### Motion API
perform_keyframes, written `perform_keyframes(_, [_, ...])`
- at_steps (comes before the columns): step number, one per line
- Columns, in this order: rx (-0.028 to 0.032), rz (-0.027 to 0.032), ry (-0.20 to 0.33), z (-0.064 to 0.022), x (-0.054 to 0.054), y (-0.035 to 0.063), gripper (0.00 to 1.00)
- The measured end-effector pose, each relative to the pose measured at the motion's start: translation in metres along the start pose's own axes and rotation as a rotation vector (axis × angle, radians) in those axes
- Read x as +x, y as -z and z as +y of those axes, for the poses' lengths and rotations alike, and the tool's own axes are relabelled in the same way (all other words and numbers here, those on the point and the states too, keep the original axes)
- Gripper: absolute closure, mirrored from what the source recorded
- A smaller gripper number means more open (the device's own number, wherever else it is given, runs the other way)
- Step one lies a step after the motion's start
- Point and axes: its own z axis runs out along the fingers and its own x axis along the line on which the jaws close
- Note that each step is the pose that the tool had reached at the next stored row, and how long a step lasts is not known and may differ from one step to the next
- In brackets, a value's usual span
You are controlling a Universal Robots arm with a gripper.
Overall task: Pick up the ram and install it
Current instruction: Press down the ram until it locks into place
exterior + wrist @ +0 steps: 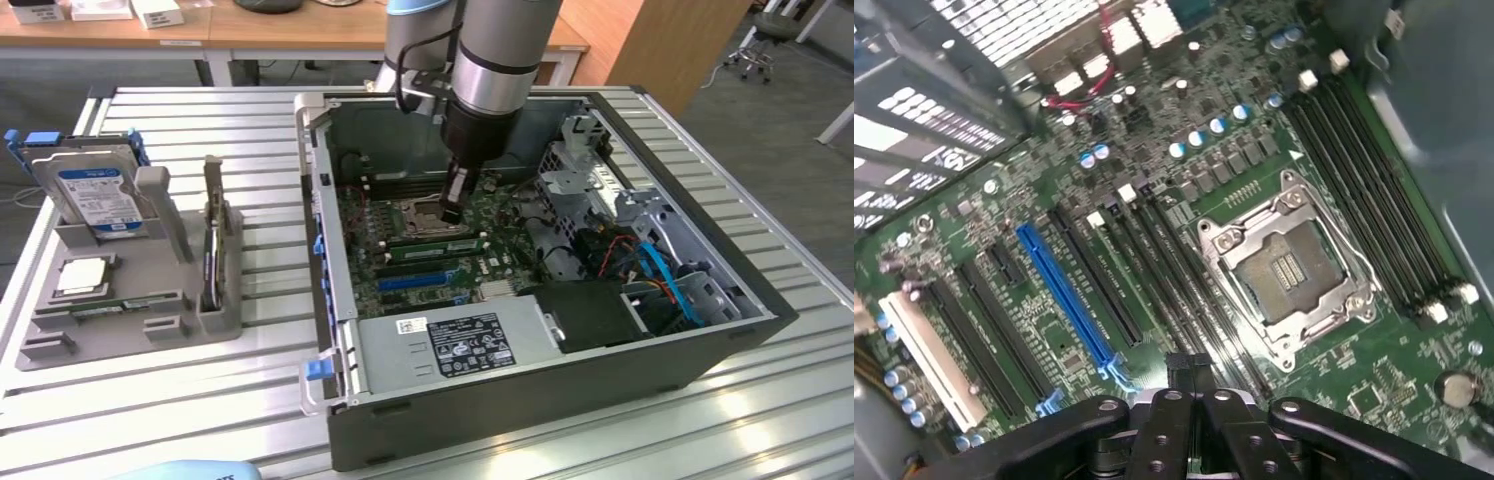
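We see the jaws (453, 213) closed together inside the computer case (694, 340), directly above the ram (430, 245), which sits in a motherboard (1054, 330) slot beside the processor socket (1286, 268).

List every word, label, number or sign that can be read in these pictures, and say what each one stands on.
None can be read.
Blue-and-white label on the metal hard drive in the grey holder: print too small.
White and black stickers on the silver power supply box in the open computer case: print too small.
White lettering on the green motherboard: blurred.
Silver square processor chip: marking too faint.
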Motion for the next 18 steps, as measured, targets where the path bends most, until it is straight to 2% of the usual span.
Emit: perform_keyframes(18, [0.0029,-0.0057,-0.245,0.0000,0.0000,-0.0003,0.90])
